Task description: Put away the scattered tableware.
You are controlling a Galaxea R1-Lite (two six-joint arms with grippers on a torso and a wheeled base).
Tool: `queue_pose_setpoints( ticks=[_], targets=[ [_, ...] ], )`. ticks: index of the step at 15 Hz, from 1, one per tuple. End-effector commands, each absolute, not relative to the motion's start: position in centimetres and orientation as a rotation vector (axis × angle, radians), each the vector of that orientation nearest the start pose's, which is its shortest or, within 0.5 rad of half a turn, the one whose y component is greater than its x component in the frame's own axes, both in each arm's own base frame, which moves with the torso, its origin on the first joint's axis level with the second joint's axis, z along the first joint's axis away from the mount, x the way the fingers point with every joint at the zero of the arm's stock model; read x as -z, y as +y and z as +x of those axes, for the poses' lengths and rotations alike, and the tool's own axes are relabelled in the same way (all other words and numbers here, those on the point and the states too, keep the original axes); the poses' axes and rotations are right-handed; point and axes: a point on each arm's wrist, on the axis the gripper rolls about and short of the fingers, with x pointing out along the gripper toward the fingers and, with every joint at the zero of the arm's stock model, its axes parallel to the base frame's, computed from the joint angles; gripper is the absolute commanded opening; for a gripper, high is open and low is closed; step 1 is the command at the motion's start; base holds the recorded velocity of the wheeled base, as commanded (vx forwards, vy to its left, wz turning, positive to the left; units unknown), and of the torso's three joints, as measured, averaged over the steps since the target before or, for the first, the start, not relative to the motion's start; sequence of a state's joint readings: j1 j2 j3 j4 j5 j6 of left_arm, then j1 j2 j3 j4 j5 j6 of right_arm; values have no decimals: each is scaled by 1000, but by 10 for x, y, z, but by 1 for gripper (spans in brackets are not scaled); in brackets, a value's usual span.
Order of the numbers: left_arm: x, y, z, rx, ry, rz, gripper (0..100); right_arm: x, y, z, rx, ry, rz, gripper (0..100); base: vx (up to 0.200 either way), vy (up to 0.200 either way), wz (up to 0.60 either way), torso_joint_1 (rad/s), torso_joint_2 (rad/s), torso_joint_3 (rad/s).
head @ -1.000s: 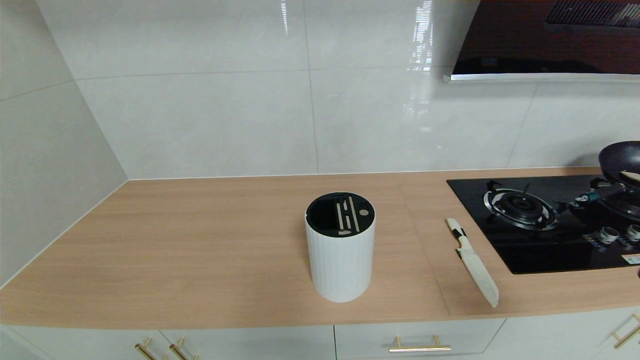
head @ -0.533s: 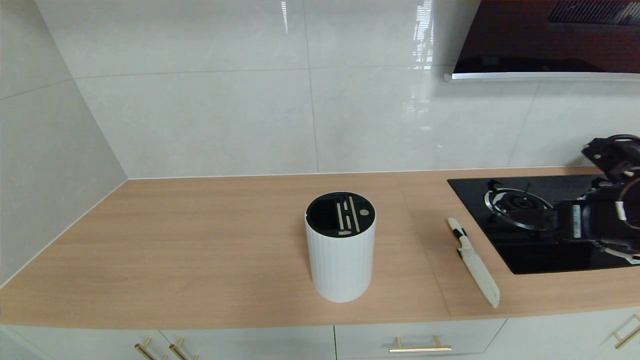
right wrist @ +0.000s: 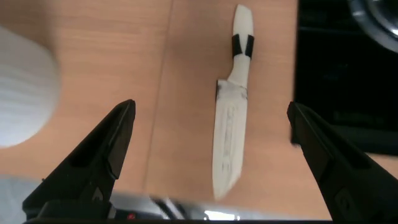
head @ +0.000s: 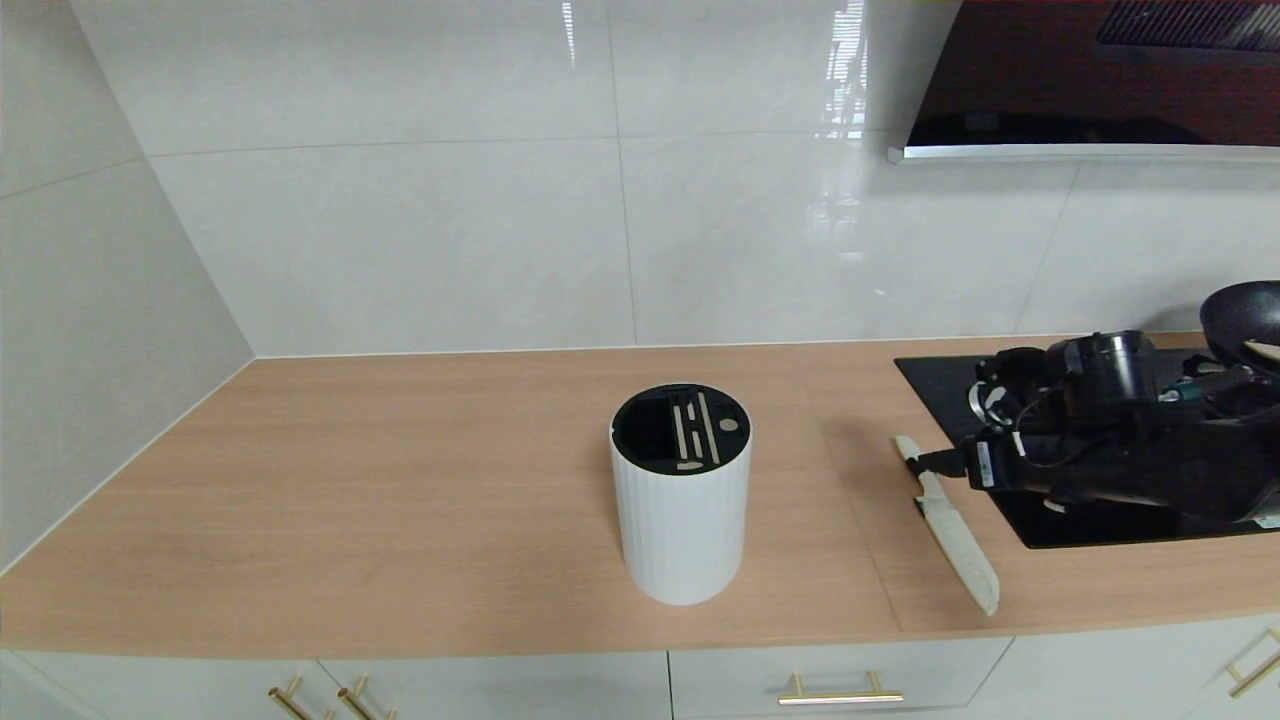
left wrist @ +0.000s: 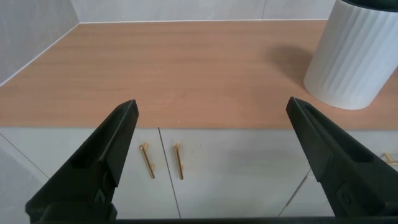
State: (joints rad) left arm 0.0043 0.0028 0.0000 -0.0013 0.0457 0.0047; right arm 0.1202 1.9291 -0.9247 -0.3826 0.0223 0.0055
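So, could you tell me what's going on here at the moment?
The robot is tidying the counter. Its right gripper hovers over the knife, which lies flat beside the hob; the jaws are open to either side of it and nothing is gripped yet. The white holder stands upright mid-counter, its slots empty. The left gripper is open too, down by the counter's front edge, holding nothing.
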Motion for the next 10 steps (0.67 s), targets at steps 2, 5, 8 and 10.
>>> queue_pose_setpoints(
  ticks=[2,5,8,10],
  targets=[
    [-76,1,-23,-51,2,5,100,-56,39,365,-122,721,-30,100,0,0,0,0,0,0],
    [-76,1,-23,-51,2,3,100,-39,35,374,-109,701,-25,100,0,0,0,0,0,0],
    [-76,1,-23,-51,2,3,100,-25,34,380,-105,686,-23,100,0,0,0,0,0,0],
    [-76,1,-23,-51,2,3,100,-20,33,382,-104,679,-23,100,0,0,0,0,0,0]
  ],
)
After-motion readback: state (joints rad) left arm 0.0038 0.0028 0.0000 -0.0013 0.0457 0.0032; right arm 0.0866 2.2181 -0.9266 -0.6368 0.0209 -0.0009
